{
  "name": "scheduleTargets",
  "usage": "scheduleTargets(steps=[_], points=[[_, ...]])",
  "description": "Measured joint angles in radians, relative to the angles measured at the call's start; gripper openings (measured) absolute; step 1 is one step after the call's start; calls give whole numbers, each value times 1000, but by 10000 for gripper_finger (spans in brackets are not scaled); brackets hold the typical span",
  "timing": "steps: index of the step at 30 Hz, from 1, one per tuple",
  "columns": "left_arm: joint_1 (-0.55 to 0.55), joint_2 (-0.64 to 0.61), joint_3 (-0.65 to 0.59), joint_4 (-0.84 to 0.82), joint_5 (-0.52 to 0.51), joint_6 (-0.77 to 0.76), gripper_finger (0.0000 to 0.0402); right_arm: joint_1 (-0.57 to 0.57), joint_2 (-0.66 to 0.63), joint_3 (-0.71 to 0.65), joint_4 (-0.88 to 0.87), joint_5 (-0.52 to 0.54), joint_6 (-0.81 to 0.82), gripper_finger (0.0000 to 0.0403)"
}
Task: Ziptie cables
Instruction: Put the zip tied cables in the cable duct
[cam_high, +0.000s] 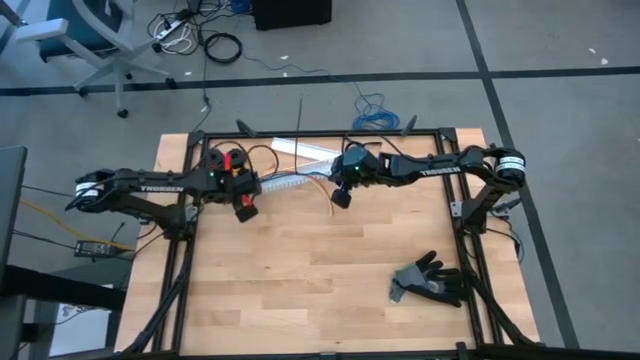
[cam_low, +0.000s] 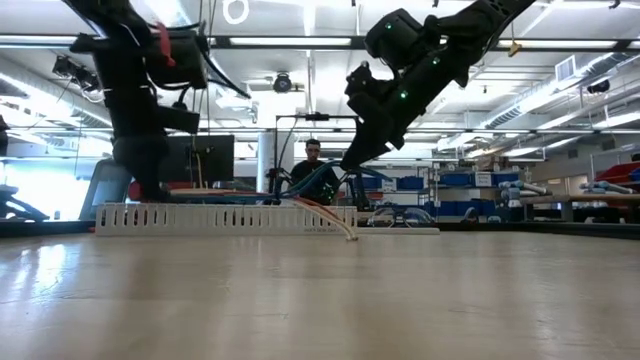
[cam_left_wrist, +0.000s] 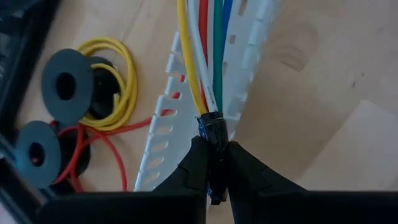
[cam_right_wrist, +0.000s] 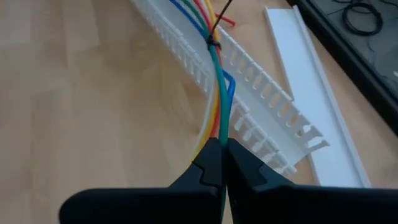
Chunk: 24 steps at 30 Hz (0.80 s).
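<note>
The cables (cam_right_wrist: 214, 74), a bundle of yellow, red, white, green and blue wires, run over a white slotted duct (cam_high: 290, 182) near the table's far edge. The ziptie (cam_right_wrist: 213, 42) is wrapped round the bundle, its thin black tail sticking away from it. My left gripper (cam_high: 245, 208) is shut on the bundle's left end. My right gripper (cam_high: 340, 197) is shut on just the green wire, farther right. In the low view, loose wire ends (cam_low: 345, 228) droop onto the table. My left gripper pinches the bundle's end between its two fingers, right on a black band (cam_left_wrist: 211, 124) around the wires. The fingers slant down and lie along the cables, which run away from them over the duct (cam_left_wrist: 165, 130). My right gripper pinches only the green wire between its two fingers, a short way from the ziptie. It slants down from the table's right and lies along the cables. A blue wire (cam_right_wrist: 230, 87) bows out of the bundle just ahead of the fingertips.
Wire spools with yellow and red wire (cam_left_wrist: 68, 93) lie beside the duct at the far left. A flat white duct cover (cam_right_wrist: 311, 81) lies beyond the duct. A black glove (cam_high: 428, 280) lies at the near right. A person (cam_low: 313, 165) sits beyond the table.
</note>
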Motion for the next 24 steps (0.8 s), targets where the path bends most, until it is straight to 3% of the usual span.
scheduleTargets(steps=[9,17,24], points=[[188,-3,3,43,215,79,39,-15,0,0,3,-33,-10,2],[264,-2,4,47,271,87,41,-14,0,0,3,-33,-16,2],[281,2,9,32,230,86,83,-14,0,0,3,-34,-16,2]])
